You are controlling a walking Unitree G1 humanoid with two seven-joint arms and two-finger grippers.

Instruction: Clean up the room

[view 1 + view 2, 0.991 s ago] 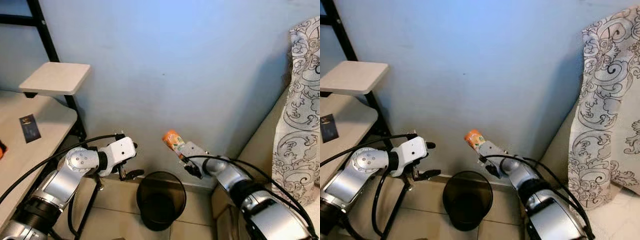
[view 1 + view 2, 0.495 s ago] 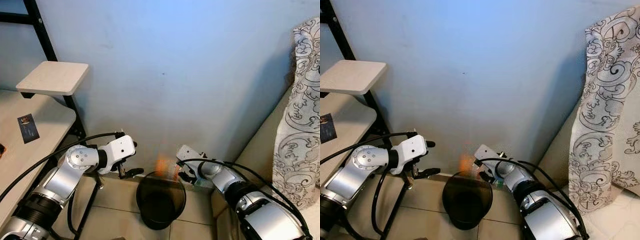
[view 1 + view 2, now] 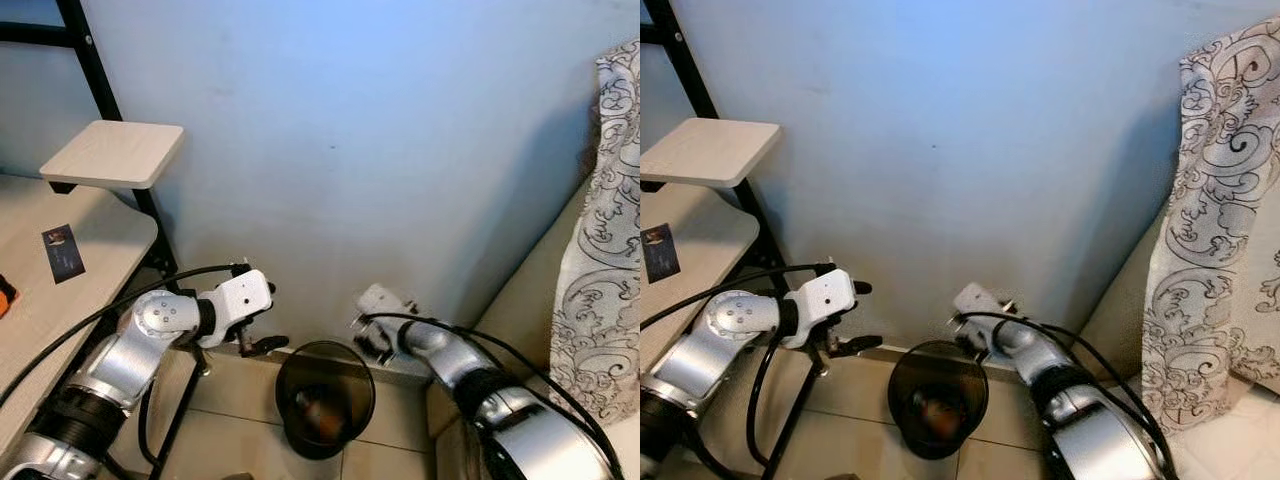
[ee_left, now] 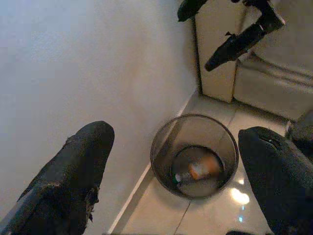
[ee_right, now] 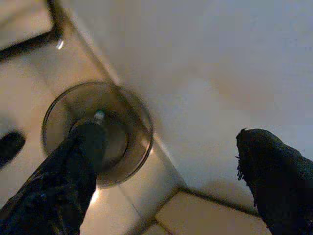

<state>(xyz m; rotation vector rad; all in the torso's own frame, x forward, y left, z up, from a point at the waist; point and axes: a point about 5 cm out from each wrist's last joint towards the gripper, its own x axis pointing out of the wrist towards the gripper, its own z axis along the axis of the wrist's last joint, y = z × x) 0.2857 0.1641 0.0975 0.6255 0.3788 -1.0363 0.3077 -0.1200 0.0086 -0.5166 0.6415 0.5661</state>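
Observation:
A black mesh trash bin [image 3: 284,392] stands on the tiled floor against the blue wall. An orange bottle [image 3: 324,411] lies at its bottom, seen in the left wrist view as the bottle [image 4: 201,170] on its side inside the bin [image 4: 168,147]. My right gripper [image 3: 366,338] hangs open and empty just above the bin's right rim. In its own view the fingers [image 5: 63,186] spread wide over the bin [image 5: 137,132]. My left gripper [image 3: 265,318] is open beside the bin's left rim, holding nothing.
A black-framed shelf with a wooden board [image 3: 112,152] and a desk [image 3: 60,300] carrying a dark card [image 3: 62,252] stand at the left. A beige sofa [image 3: 525,300] with a patterned cloth [image 3: 605,250] is at the right. The wall is close behind the bin.
The orange bottle left my right gripper and dropped into the bin. The right gripper shifted slightly and now stands open. The left arm hardly moved.

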